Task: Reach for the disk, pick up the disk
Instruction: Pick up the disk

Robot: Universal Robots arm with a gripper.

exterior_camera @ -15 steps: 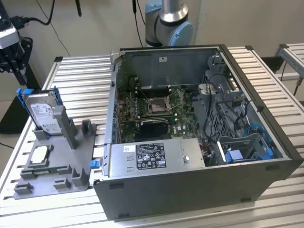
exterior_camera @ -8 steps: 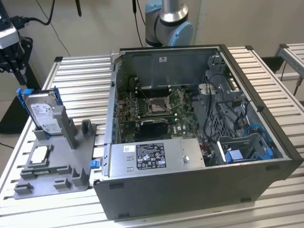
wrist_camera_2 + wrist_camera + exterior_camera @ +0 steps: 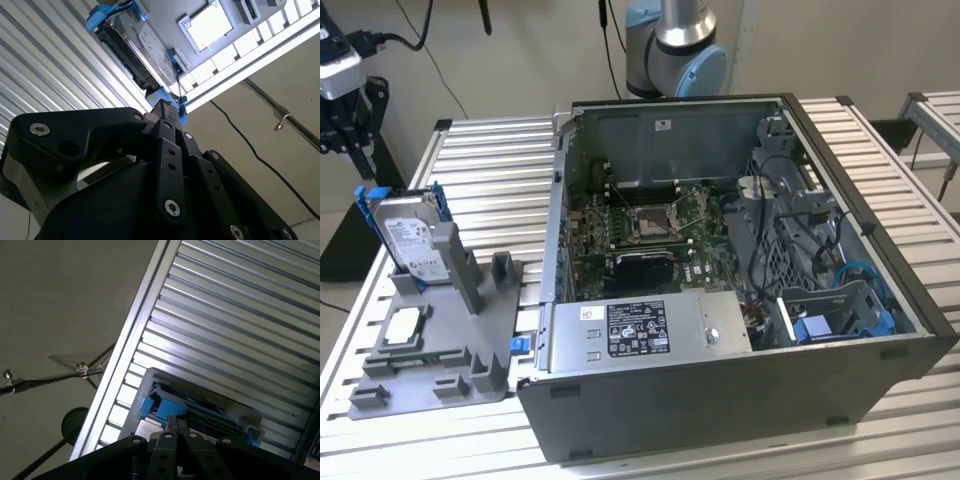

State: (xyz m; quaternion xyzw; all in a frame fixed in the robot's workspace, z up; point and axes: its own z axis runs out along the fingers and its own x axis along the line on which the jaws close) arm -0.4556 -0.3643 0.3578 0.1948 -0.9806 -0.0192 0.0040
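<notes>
The disk (image 3: pixel 415 238), a silver-grey hard drive with a white label in a bright blue bracket, stands tilted on a grey holder fixture (image 3: pixel 450 350) at the exterior view's left. My gripper (image 3: pixel 355 140) hangs above and a little beyond the disk's upper corner, apart from it in the exterior view. In the second wrist view the gripper (image 3: pixel 165 107) points at the blue bracket end of the disk (image 3: pixel 142 47). In the first wrist view the gripper (image 3: pixel 177 422) sits just over the disk (image 3: pixel 200 412) and its blue edge.
A small square silver chip (image 3: pixel 402 328) lies on the fixture in front of the disk. An open computer case (image 3: pixel 720 250) stands at the middle and right, with a silver box (image 3: pixel 640 330) at its front. The slatted metal table (image 3: pixel 490 170) ends near the gripper, and a cable (image 3: pixel 50 377) crosses the floor.
</notes>
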